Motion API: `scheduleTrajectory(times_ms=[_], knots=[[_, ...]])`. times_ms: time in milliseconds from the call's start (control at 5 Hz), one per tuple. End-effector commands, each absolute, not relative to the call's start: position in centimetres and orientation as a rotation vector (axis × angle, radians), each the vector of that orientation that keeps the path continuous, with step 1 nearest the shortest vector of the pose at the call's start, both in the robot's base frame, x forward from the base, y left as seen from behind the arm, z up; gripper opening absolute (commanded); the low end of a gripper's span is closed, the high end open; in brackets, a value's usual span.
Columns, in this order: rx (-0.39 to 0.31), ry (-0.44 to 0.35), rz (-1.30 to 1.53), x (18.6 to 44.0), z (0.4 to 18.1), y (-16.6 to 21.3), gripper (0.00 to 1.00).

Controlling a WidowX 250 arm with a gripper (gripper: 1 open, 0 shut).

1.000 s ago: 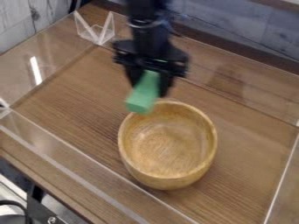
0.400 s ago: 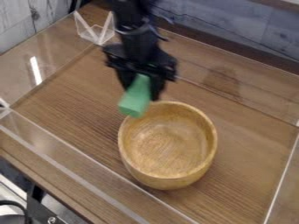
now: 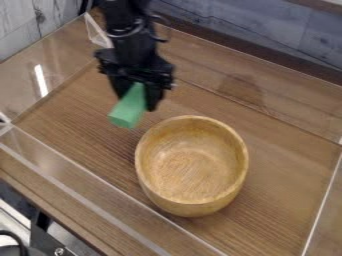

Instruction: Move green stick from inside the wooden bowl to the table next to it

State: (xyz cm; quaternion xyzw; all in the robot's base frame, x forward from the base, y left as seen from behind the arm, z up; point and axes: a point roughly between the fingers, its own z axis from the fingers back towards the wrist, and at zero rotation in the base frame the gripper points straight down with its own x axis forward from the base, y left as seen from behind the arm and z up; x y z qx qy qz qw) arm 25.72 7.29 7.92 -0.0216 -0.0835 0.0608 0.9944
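Black cables [image 3: 14, 241] at lower left

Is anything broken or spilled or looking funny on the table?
Nothing stands out: the wooden bowl sits upright with nothing in it, and the gripper holds the green stick beside it.

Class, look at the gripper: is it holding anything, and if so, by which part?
Yes, the green stick, gripped at its upper end, the end nearer the arm; the rest of it sticks out below the fingers.

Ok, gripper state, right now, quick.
Gripper: closed, holding the green stick off to one side of the wooden bowl.
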Motion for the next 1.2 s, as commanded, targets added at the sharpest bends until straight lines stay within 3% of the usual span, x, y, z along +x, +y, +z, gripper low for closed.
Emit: scheduleTrajectory(times_ms=[0,200,400,800,1000], knots=[[-0.048,-0.208,0.097,27.1,8.6,4.1,0.0],[-0.059,-0.208,0.079,27.8,8.1,0.7,0.0],[-0.045,-0.215,0.081,27.4,8.2,4.6,0.0],[-0.051,-0.221,0.054,27.8,7.4,1.6,0.0],[-0.03,-0.221,0.044,27.7,7.2,3.4,0.0]])
